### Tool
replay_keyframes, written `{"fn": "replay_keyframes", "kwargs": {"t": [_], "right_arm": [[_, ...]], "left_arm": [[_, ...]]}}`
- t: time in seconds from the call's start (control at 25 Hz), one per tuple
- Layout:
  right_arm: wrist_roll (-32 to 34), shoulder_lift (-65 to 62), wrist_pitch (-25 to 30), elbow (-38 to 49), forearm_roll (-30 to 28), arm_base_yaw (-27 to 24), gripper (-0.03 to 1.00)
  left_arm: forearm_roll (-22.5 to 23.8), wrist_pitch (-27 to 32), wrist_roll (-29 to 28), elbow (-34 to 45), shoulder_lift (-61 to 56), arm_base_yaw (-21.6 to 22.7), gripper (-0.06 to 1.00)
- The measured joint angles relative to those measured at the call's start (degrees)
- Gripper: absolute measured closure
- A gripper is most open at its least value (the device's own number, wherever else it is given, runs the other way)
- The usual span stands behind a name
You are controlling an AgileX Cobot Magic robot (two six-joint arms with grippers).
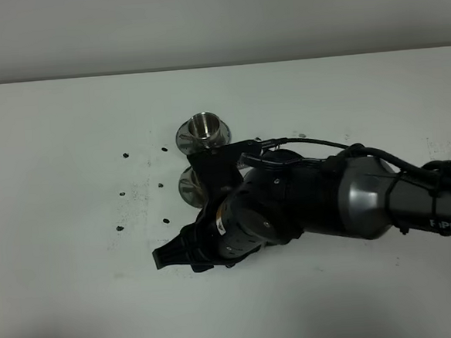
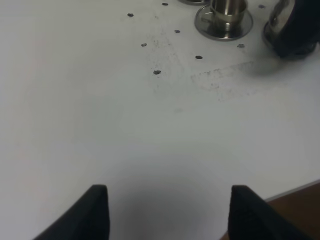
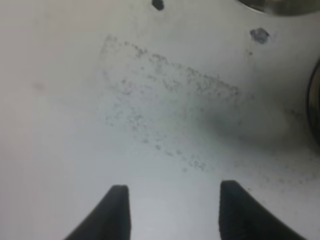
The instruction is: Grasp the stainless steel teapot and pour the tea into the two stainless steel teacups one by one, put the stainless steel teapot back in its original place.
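One stainless steel teacup (image 1: 203,126) stands on its saucer at the back middle of the table. The second teacup (image 2: 223,11) on its saucer (image 2: 222,27) shows in the left wrist view; from above only its saucer's edge (image 1: 186,186) peeks out beside my right arm. My right gripper (image 1: 165,260) hovers low in front of the cups, open, with only bare table between its fingers (image 3: 117,207). Open and empty as well, my left gripper (image 2: 167,210) hangs over bare table. The teapot is partly hidden behind my right gripper in the left wrist view.
The bulky right arm (image 1: 328,200) lies across the table's middle from the right. Several small dark dots (image 1: 124,154) and a scuffed patch (image 3: 165,110) mark the white tabletop. A steel rim (image 3: 272,5) shows at one edge of the right wrist view.
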Motion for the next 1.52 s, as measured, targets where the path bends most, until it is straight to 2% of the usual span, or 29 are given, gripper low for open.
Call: {"fn": "replay_keyframes", "kwargs": {"t": [0.28, 0.76, 1.24, 1.36, 1.52], "right_arm": [[0.0, 1.25, 0.79, 0.07, -2.18, -0.42, 0.54], [0.0, 1.25, 6.84, 0.07, -4.23, -2.39, 0.54], [0.05, 1.42, 9.73, 0.07, -6.5, -3.89, 0.54], [0.05, 1.42, 10.06, 0.07, -5.99, -3.6, 0.54], [-0.18, 0.42, 10.13, 0.07, -4.53, -0.71, 0.54]], "left_arm": [[0.43, 0.0, 0.0, 0.0, 0.0, 0.0, 0.42], [1.3, 0.0, 0.0, 0.0, 0.0, 0.0, 0.42], [1.3, 0.0, 0.0, 0.0, 0.0, 0.0, 0.42], [1.3, 0.0, 0.0, 0.0, 0.0, 0.0, 0.42], [1.3, -0.05, 0.0, 0.0, 0.0, 0.0, 0.42]]}}
